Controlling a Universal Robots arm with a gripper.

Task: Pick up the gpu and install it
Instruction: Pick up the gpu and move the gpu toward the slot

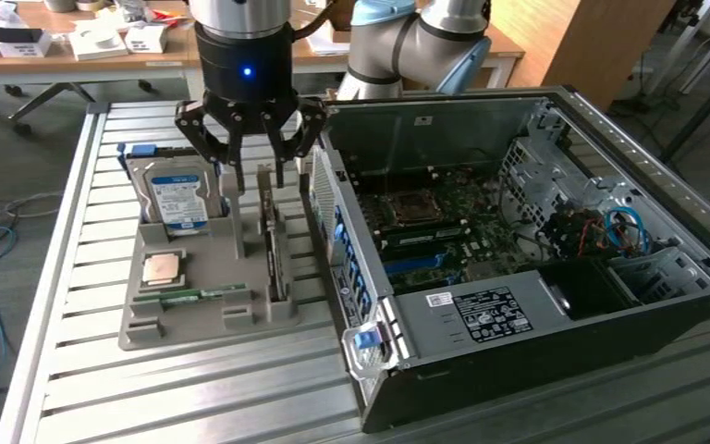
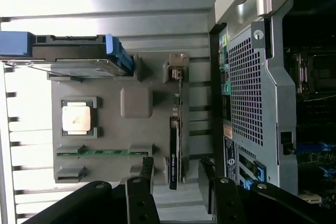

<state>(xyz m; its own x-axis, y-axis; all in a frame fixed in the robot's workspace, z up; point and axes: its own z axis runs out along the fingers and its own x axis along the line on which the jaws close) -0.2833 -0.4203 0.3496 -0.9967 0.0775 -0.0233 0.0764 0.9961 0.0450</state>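
On the slatted metal worktop [image 1: 71, 305], the open computer case [image 1: 540, 268] sits at the exterior view's right, with a grey parts tray [image 1: 158, 319] just beside it. The gripper [image 1: 254, 180] hangs over the tray, spread wide and holding nothing. The gpu [image 1: 276, 259] stands on edge in the tray's slot nearest the case, and the wrist view shows one of the fingers [image 2: 147, 171] on either side of it.

A robotics lab: the open computer case [image 1: 479, 310] stands on a slatted metal table [image 1: 207, 388], with cluttered wooden desks [image 1: 84, 65] behind it.
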